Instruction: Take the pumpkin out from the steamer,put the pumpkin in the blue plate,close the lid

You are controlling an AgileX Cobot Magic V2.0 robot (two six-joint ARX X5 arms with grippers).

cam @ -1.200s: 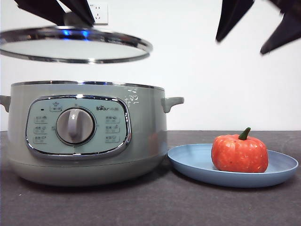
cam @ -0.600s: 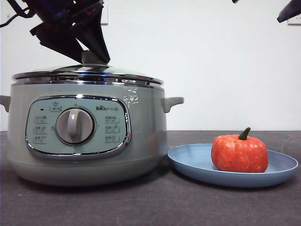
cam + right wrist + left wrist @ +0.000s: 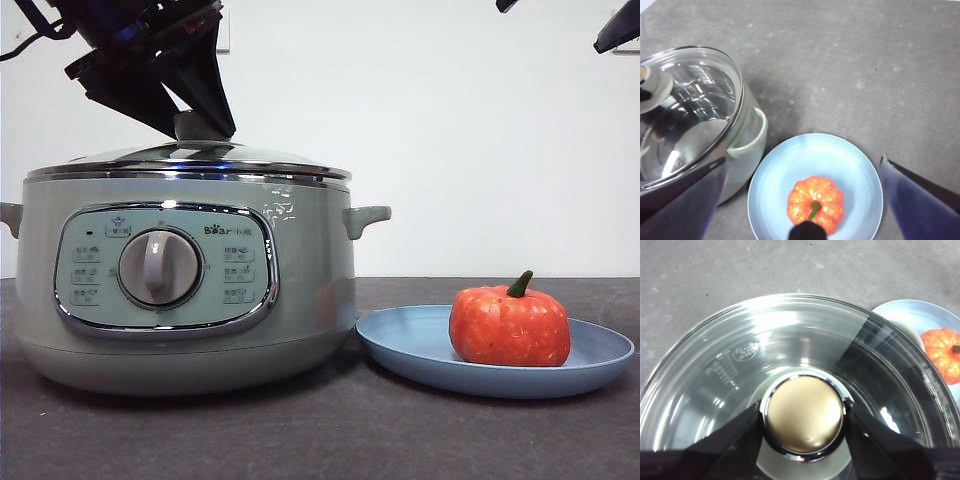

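Observation:
The glass lid (image 3: 190, 158) rests on the rim of the pale green steamer (image 3: 300, 290). My left gripper (image 3: 804, 414) is shut on the lid's round knob (image 3: 804, 412), one jaw on each side; in the front view this gripper (image 3: 197, 120) reaches down from the upper left. The orange pumpkin (image 3: 509, 325) with its green stem sits upright in the blue plate (image 3: 410, 345), just right of the steamer. My right gripper (image 3: 804, 161) hangs open high above the plate (image 3: 840, 155) and pumpkin (image 3: 815, 197), and shows only as black tips (image 3: 615, 30) at the top right corner.
The steamer's side handle (image 3: 365, 217) points toward the plate and stands close to its rim. Dark grey tabletop (image 3: 330, 430) runs in front of both. A white wall closes off the back.
The lid, held in the air above the steamer a second ago, has come down with my left gripper onto the rim. The right gripper has risen toward the top right corner.

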